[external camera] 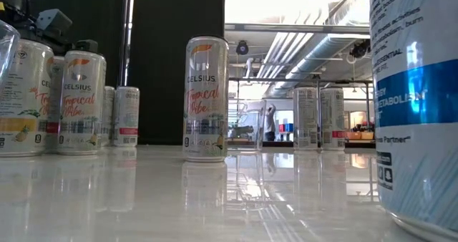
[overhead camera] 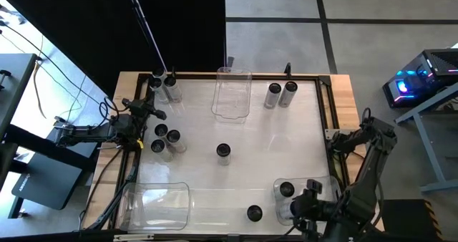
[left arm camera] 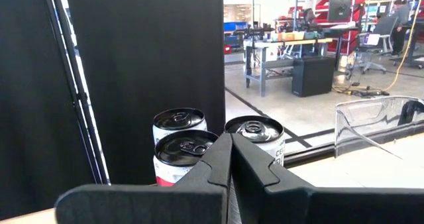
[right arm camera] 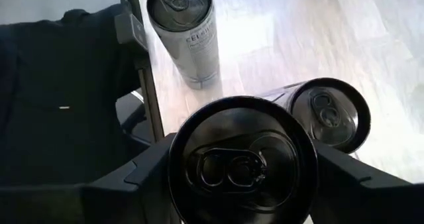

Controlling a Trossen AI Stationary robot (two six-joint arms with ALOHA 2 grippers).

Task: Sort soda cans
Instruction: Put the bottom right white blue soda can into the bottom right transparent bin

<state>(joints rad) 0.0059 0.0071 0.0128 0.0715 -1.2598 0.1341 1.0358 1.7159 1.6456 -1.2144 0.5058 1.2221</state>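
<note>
Several soda cans stand upright on the white table: three at the far left [overhead camera: 163, 82], three at the left [overhead camera: 165, 137], one in the middle [overhead camera: 223, 150], two at the far right [overhead camera: 281, 89], one at the near edge [overhead camera: 254, 213]. Another can [right arm camera: 331, 114] stands in the clear near-right bin [overhead camera: 330, 183]. My right gripper [right arm camera: 242, 168] is over that bin, shut on a soda can [right arm camera: 242, 159]. My left gripper [left arm camera: 230, 148] waits shut at the table's left edge [overhead camera: 159, 114], pointing level toward the far-left cans [left arm camera: 255, 132]. My right gripper pinches the can between its two fingers [right arm camera: 142, 174], which sit on opposite sides of the can's wall just under the top rim [right arm camera: 177, 159]. The fingers slant down from the table's near right. The can's dark top faces up; its lower end is hidden by the can itself.
A clear bin [overhead camera: 232, 107] stands at the far middle and another [overhead camera: 154, 217] at the near left. Raised rails [overhead camera: 325, 113] run along the table's edges. In the low view the near-edge can [external camera: 415, 106] looms at the right, the middle can [external camera: 206, 99] beyond it.
</note>
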